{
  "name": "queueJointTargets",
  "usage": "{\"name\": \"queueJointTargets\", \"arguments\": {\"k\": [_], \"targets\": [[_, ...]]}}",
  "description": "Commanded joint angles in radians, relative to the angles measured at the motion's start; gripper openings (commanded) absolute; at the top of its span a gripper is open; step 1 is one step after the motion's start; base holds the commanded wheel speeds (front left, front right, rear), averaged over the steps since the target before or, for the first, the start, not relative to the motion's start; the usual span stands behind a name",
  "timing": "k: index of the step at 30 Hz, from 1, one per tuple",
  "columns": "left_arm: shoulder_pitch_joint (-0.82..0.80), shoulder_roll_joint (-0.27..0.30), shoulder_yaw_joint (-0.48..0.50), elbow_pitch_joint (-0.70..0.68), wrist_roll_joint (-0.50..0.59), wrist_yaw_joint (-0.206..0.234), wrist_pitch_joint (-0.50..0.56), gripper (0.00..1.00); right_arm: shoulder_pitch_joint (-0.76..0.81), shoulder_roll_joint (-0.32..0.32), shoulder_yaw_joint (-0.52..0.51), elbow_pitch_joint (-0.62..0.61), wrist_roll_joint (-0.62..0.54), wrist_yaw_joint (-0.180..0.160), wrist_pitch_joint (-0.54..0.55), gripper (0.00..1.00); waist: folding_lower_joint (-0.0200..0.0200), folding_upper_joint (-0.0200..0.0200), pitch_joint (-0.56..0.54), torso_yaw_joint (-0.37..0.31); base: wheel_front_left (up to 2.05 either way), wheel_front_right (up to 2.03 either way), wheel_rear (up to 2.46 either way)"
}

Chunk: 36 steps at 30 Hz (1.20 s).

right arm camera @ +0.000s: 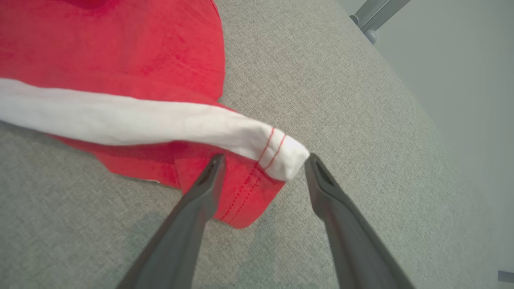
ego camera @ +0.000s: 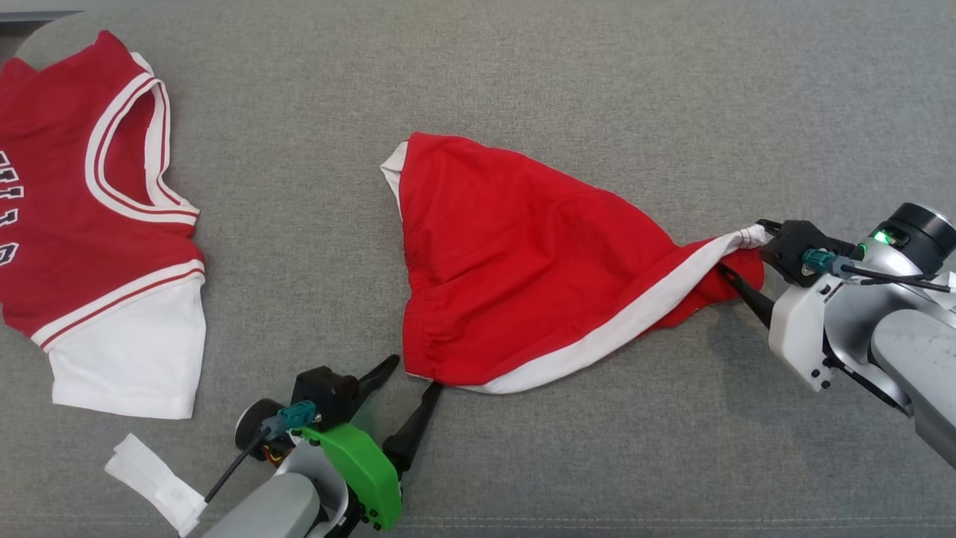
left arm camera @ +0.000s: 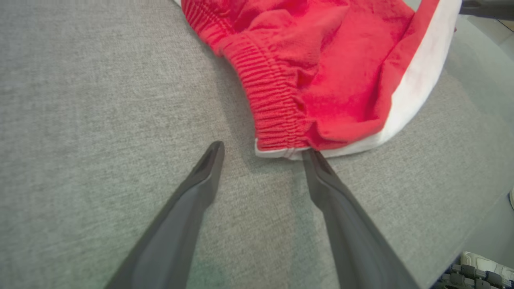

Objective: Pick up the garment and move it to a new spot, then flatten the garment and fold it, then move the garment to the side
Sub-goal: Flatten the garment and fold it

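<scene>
A grey tabletop [ego camera: 597,75] carries red shorts [ego camera: 515,261] near its middle, well apart from a red-and-white jersey [ego camera: 89,224] at the left. The right hand [ego camera: 741,245], open, straddles a hem corner. The left hand [ego camera: 415,373], open, touches the waistband corner.

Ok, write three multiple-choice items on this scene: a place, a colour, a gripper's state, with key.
1. Relative to the shorts, the jersey lies: A) on top; B) apart, on the robot's left; C) on the right.
2. The shorts' side stripe is: A) black; B) white; C) blue.
3. The left gripper is: A) open at the waistband corner; B) shut on the waistband; C) shut on the jersey.
Key: B, grey surface separates them; B, white band along red cloth; A, fingers stand spread.
</scene>
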Motion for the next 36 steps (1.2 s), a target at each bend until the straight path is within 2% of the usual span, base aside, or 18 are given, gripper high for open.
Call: {"name": "queueJointTargets", "arguments": {"k": [1, 8, 10, 11, 12, 13, 14, 15, 16, 19, 26, 31, 36], "targets": [[-0.021, 0.006, -0.014, 0.006, -0.003, -0.003, -0.005, 1.00, -0.011, 0.000, 0.006, 0.005, 0.011, -0.002, -0.008, 1.00, 0.0000, -0.0001, 0.005, -0.003, 0.00, 0.00, 0.00], [-0.062, 0.017, -0.066, 0.024, -0.041, -0.003, -0.014, 1.00, -0.032, 0.005, 0.025, 0.013, 0.017, -0.002, -0.030, 1.00, 0.0000, -0.0001, 0.022, -0.015, 0.00, 0.00, 0.00], [-0.068, 0.017, -0.074, 0.031, -0.047, -0.003, -0.017, 0.86, -0.037, 0.008, 0.025, 0.017, 0.013, -0.002, -0.039, 1.00, 0.0000, -0.0001, 0.026, -0.018, 0.00, 0.00, 0.00], [-0.072, 0.016, -0.078, 0.033, -0.048, -0.003, -0.018, 0.83, -0.039, 0.010, 0.026, 0.019, 0.011, -0.002, -0.045, 1.00, 0.0000, -0.0001, 0.027, -0.019, 0.00, 0.00, 0.00], [-0.075, 0.016, -0.080, 0.035, -0.051, -0.003, -0.018, 0.75, -0.041, 0.012, 0.026, 0.020, 0.010, -0.002, -0.050, 1.00, 0.0000, -0.0001, 0.028, -0.019, 0.00, 0.00, 0.00], [-0.077, 0.015, -0.082, 0.037, -0.053, -0.003, -0.019, 0.60, -0.041, 0.015, 0.026, 0.020, 0.011, -0.002, -0.060, 1.00, 0.0000, -0.0001, 0.030, -0.020, 0.00, 0.00, 0.00], [-0.080, 0.014, -0.083, 0.037, -0.053, -0.003, -0.020, 0.46, -0.042, 0.017, 0.026, 0.023, 0.012, -0.002, -0.066, 0.75, 0.0000, -0.0001, 0.032, -0.021, 0.00, 0.00, 0.00], [-0.083, 0.014, -0.083, 0.037, -0.053, -0.003, -0.021, 0.39, -0.043, 0.019, 0.029, 0.023, 0.012, -0.002, -0.078, 0.36, 0.0000, -0.0001, 0.033, -0.021, 0.00, 0.00, 0.00], [-0.084, 0.012, -0.085, 0.034, -0.052, -0.003, -0.020, 0.00, -0.044, 0.023, 0.031, 0.022, 0.014, -0.002, -0.089, 0.00, 0.0000, -0.0001, 0.034, -0.022, 0.00, 0.00, 0.00], [-0.084, 0.016, -0.106, 0.028, -0.063, -0.003, -0.021, 0.00, -0.046, 0.029, 0.035, 0.025, 0.024, -0.002, -0.111, 0.00, 0.0000, -0.0001, 0.034, -0.028, 0.00, 0.00, 0.00], [-0.072, 0.046, -0.112, -0.007, -0.102, -0.003, -0.022, 0.00, -0.007, 0.039, -0.025, 0.020, 0.043, -0.002, -0.168, 0.00, 0.0000, -0.0001, 0.017, -0.049, 0.00, 0.00, 0.00], [-0.026, 0.090, -0.090, -0.083, -0.128, -0.003, -0.023, 0.00, 0.064, 0.040, -0.120, -0.005, 0.052, -0.002, -0.212, 0.00, 0.0000, -0.0001, -0.015, -0.066, 0.00, 0.00, 0.00], [0.040, 0.143, -0.070, -0.217, -0.199, -0.003, -0.011, 0.00, 0.177, 0.046, -0.266, -0.053, 0.062, -0.002, -0.246, 0.00, 0.0000, -0.0001, -0.064, -0.080, 0.00, 0.00, 0.00]]}}
